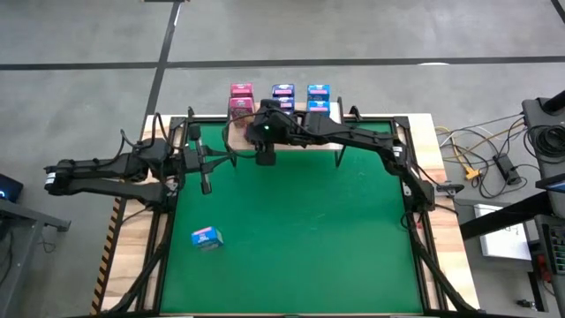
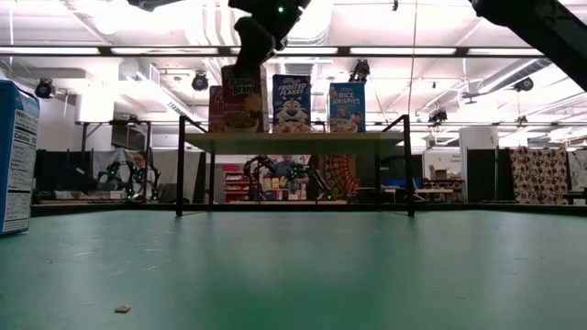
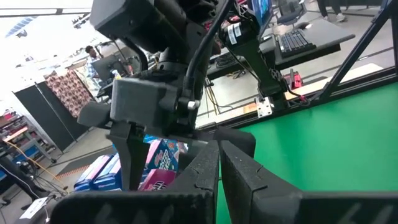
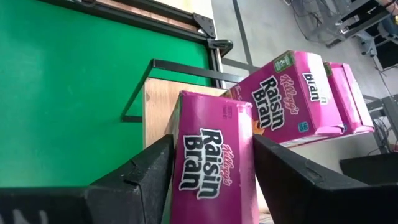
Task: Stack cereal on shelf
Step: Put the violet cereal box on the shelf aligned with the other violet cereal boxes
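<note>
My right gripper [image 4: 214,158] has its fingers around a pink Raisin Bran box [image 4: 214,168] over the left end of the light-wood shelf [image 2: 293,142]; it reaches down from above in the low view [image 2: 255,41]. Two more pink boxes [image 4: 298,99] stand just behind it. A blue Frosted Flakes box [image 2: 292,103] and a blue Rice Krispies box [image 2: 347,107] stand upright on the shelf. One blue box [image 1: 206,237] lies on the green mat at the near left. My left gripper [image 1: 205,177] is shut and empty above the mat, left of the shelf. My right gripper has the pink box between its two fingers [image 4: 140,171], one on each of two opposite sides near the box's top end [image 4: 186,168]. The fingers come from above, at a slant. The box is upright [image 2: 240,96]; its bottom is at the shelf top, touching or not I cannot tell.
The shelf [image 1: 235,137] stands at the mat's far edge on thin black legs [image 2: 180,165]. A black frame rail [image 4: 186,68] runs past the shelf's end. The green mat [image 1: 300,221] is open in the middle and near right. Cables lie off the table's right edge [image 1: 481,155].
</note>
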